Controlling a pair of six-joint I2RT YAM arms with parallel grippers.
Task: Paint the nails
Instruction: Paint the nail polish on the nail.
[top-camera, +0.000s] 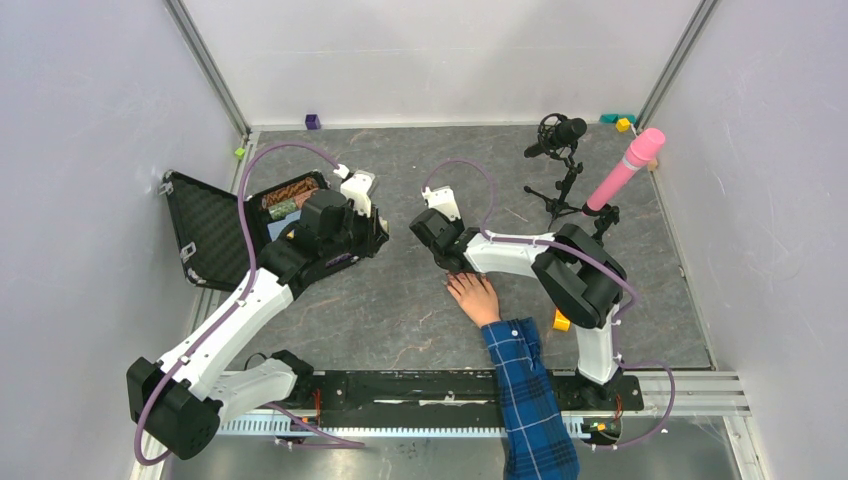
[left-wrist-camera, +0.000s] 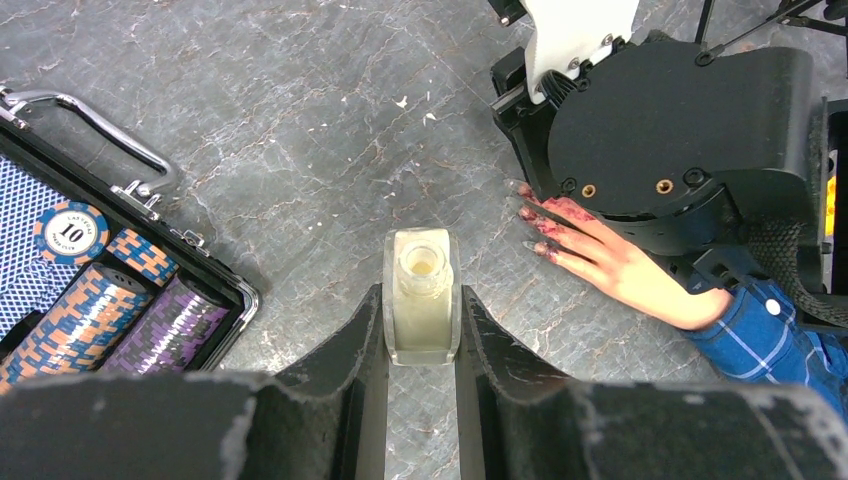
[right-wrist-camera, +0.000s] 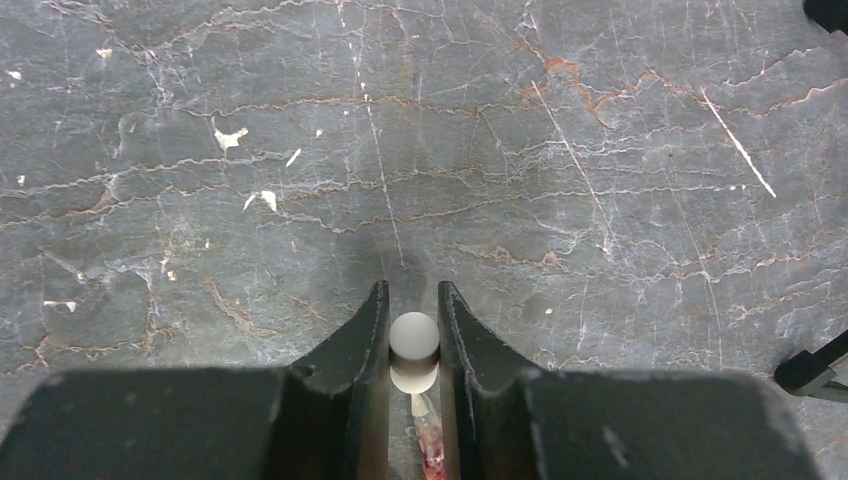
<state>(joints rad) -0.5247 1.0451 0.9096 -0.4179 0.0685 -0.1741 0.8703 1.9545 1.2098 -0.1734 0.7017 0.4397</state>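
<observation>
— Grey marbled tabletop (right-wrist-camera: 500, 130) inside white walls; what do you have in your grippers?

— Your right gripper (right-wrist-camera: 413, 288) is clamped on the round white brush cap (right-wrist-camera: 414, 338). Its stem hangs down between the jaws toward 6 o'clock in the right wrist view, with bristles (right-wrist-camera: 431, 456) wet with dark pink. Your left gripper (left-wrist-camera: 421, 292) is closed around the small pale polish bottle (left-wrist-camera: 422, 310), upright with its neck uncapped.

— And the nails?

— From the bottle, the hand (left-wrist-camera: 620, 265) lies flat on the table at 3 o'clock, with its blue plaid sleeve (left-wrist-camera: 775, 330) running off toward 4. The nails (left-wrist-camera: 528, 214) point toward 10 o'clock and sit right under your right wrist housing. Pink is smeared on the skin around them.

— So which step is this?

— I judge it to be the brushing itself, with the brush loaded and held over the fingers. Next you need a slow descent onto one nail and a short, light stroke along it. Keep the bottle steady and upright for the next dip. The nails are tiny, so any drift puts more polish on skin.

— Counts?

— One bottle, one brush and one hand. Several fingertips are visible at the edge of your right wrist housing. There is one open poker chip case (top-camera: 205, 230) at 9 o'clock in the top view. At 2 o'clock stand one black microphone (top-camera: 558, 135) and one pink foam wand (top-camera: 625, 170).
</observation>
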